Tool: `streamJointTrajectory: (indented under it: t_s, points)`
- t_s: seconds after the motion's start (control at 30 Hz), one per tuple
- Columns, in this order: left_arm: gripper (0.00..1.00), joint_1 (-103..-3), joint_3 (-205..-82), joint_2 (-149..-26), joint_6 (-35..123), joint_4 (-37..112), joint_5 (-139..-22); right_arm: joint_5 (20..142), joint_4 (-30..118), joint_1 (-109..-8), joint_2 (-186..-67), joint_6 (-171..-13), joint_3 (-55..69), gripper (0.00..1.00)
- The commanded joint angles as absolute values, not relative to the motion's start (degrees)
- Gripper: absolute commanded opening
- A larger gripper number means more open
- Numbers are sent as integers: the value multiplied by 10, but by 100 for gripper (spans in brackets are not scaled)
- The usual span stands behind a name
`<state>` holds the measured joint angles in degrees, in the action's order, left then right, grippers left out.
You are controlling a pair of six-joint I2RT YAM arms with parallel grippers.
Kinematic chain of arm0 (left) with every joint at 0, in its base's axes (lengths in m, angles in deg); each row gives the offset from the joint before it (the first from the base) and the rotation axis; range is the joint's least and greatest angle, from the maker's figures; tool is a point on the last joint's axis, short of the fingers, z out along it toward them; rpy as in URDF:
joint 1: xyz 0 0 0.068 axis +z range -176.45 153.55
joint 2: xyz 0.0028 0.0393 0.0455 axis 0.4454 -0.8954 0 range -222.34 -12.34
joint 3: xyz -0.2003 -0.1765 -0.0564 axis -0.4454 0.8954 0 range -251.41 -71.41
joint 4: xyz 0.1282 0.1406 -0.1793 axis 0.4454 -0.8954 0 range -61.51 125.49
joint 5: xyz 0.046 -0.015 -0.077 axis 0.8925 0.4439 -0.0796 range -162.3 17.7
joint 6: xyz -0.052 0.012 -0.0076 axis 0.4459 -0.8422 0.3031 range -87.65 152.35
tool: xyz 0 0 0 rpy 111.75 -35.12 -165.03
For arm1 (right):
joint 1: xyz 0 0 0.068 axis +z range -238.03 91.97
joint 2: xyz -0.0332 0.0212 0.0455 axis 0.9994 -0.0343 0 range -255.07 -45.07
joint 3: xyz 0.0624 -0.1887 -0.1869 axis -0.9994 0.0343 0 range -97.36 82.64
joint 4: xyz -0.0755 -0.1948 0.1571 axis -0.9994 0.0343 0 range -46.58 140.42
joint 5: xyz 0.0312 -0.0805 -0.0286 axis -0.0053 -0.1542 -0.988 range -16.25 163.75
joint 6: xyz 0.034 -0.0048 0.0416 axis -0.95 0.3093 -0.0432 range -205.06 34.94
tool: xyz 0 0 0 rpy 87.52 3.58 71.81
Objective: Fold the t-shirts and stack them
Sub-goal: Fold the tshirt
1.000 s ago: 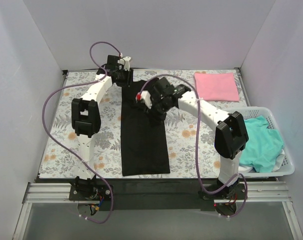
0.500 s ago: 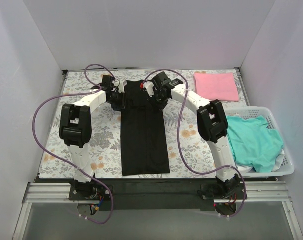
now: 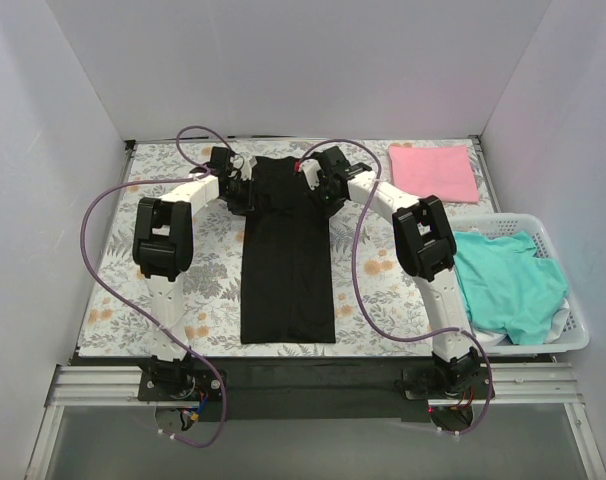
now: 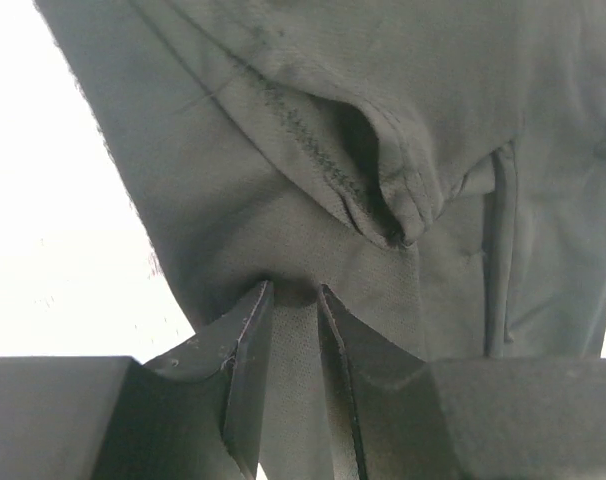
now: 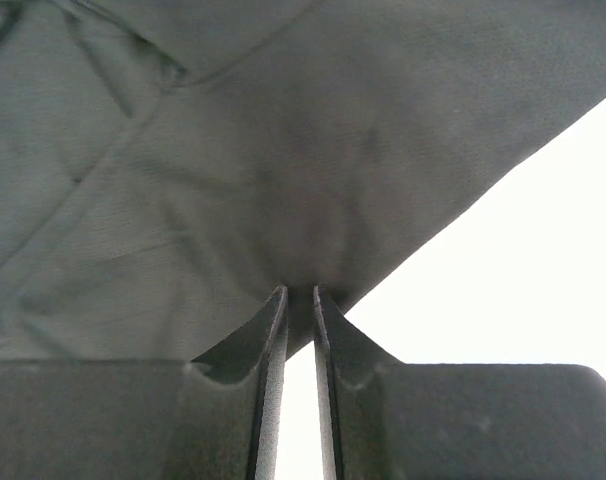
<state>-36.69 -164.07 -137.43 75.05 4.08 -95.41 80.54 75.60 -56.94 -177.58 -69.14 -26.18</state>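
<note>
The black t-shirt (image 3: 288, 260) lies as a long narrow strip down the middle of the floral cloth, and fills both wrist views (image 4: 383, 150) (image 5: 183, 180). My left gripper (image 3: 245, 193) is shut on its left edge, short of the far end, with fabric pinched between the jaws (image 4: 295, 300). My right gripper (image 3: 320, 190) is shut on its right edge, short of the far end. The pink t-shirt (image 3: 432, 172) lies folded at the far right. The teal t-shirt (image 3: 511, 280) lies crumpled in the white basket.
The white lattice basket (image 3: 573, 335) stands at the right edge of the table. White walls enclose the table on three sides. Purple cables loop from both arms over the far part of the cloth.
Both grippers have come down to the black t-shirt and closed on its two side edges, short of its far end. The shirt's far end now lies straighter and its near hem sits slightly farther away.
</note>
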Motion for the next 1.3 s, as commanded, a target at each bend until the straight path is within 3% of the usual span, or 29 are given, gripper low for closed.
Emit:
streamJointTrajectory:
  t_s: [0.0,0.67,0.83,0.9,1.03,1.17,1.27]
  points:
    - [24,-368,-1669,-1401,755,40,-939,788,722,-583,-1794,-705,-261,21]
    - [27,-368,-1830,-1498,764,30,-931,789,720,-618,-1856,-708,-369,24]
    - [36,-367,-1854,-1445,755,22,-974,796,722,-619,-1790,-688,-378,38]
    - [45,-367,-1860,-1387,742,20,-996,801,722,-618,-1730,-678,-359,52]
    - [77,-367,-1834,-1263,691,32,-1032,842,722,-619,-1615,-636,-303,70]
    - [80,-366,-1735,-1134,618,83,-1067,896,715,-618,-1484,-588,-250,79]
    - [82,-368,-1577,-1020,578,146,-1085,941,673,-617,-1406,-575,-175,94]
